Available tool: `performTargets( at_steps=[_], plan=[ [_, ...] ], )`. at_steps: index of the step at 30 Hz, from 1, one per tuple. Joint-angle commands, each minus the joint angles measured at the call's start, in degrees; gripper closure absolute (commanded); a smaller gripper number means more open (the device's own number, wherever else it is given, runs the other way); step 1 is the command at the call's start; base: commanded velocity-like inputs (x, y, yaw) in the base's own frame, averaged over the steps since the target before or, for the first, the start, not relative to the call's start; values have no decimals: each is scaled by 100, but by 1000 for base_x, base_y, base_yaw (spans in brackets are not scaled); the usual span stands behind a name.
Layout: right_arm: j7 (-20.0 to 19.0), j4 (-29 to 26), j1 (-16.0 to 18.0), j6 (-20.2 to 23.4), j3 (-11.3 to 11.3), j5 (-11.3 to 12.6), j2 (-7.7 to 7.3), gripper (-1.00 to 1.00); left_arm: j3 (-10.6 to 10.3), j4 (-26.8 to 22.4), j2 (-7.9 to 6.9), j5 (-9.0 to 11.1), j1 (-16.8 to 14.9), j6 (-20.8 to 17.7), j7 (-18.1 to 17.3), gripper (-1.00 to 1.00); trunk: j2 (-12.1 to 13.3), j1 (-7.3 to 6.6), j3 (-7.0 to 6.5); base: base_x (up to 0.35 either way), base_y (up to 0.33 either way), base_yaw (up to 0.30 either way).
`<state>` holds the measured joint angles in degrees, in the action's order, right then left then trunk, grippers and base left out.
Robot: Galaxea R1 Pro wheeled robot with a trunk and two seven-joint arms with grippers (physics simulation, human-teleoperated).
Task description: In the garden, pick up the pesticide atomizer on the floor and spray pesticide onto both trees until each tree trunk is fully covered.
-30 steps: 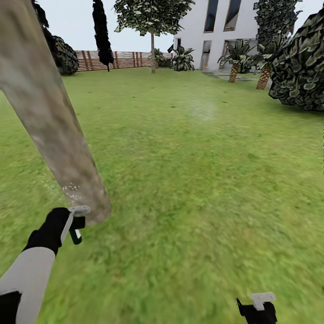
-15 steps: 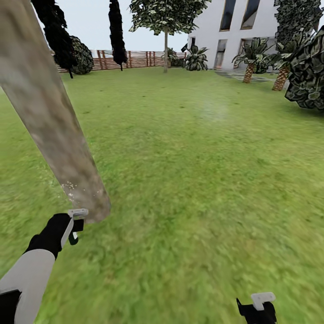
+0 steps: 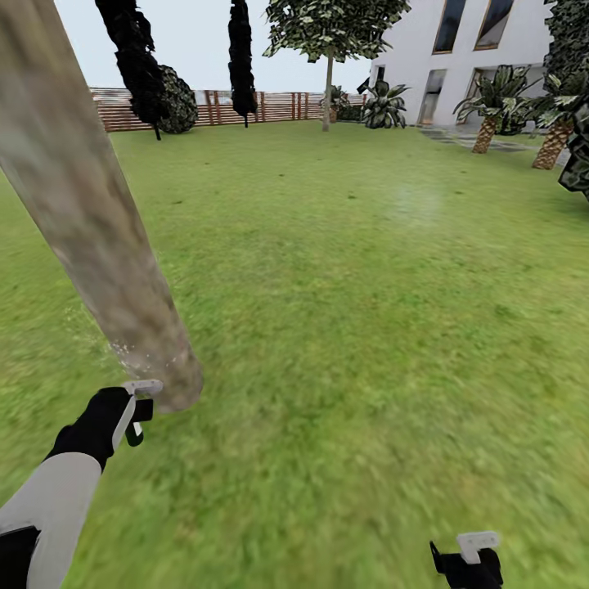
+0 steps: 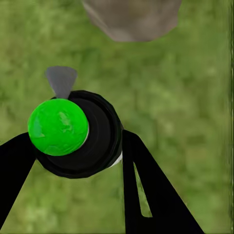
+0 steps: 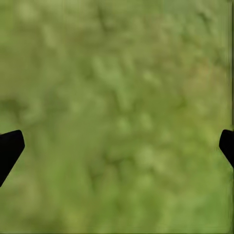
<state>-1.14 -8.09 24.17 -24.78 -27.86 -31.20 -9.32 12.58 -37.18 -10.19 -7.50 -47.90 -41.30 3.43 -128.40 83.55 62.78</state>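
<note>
Leftward-panned view; pesticide atomizer [image 4: 78, 134] is clamped in the left claw [image 3: 137, 407], aimed at the tree trunk [image 3: 98, 229] base; right claw [image 3: 468, 556] is spread wide.

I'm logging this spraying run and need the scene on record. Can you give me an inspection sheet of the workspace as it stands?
Surface: green lawn, bare grass around the robot.
Job's things: pesticide atomizer, dark with a green cap, in the left gripper, beside the base of the near tree trunk; white pesticide specks low on the bark.
Clutter: nothing seen.
Grippers: left shut on the atomizer; right gripper low over grass, its fingers wide apart and empty.
Cables: nothing seen.
Surroundings: brown slatted fence, white house, palms, a distant leafy tree.
</note>
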Motion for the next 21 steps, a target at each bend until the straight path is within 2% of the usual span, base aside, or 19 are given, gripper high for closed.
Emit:
performTargets(
  at_steps=[1, 6, 13, 17, 21],
  plan=[
    [0, 0, 0, 0, 0, 0, 0, -100, -4, 0, 0, -10, 0, -1, 0, 100, 0, 0, 0, 235, -197, 1],
    [6, 0, 0, 0, 0, 0, 0, -100, -6, 0, -5, -28, 0, -1, 0, 100, 0, 0, 0, 124, -232, 110],
    [9, 0, 0, -1, 0, -3, 0, -100, 5, 7, -17, -33, 8, -1, 0, 100, 0, 0, 0, 28, -38, 253],
    [7, 5, 0, -1, 0, -6, 0, -100, 30, 18, -24, -40, 32, -1, 6, 100, 0, 0, 0, 187, -188, 29],
    [9, 9, 0, -1, 0, -9, 0, -100, 49, 13, -26, -41, 214, 10, 9, 100, 0, 0, 0, 219, -206, 1]
  ],
)
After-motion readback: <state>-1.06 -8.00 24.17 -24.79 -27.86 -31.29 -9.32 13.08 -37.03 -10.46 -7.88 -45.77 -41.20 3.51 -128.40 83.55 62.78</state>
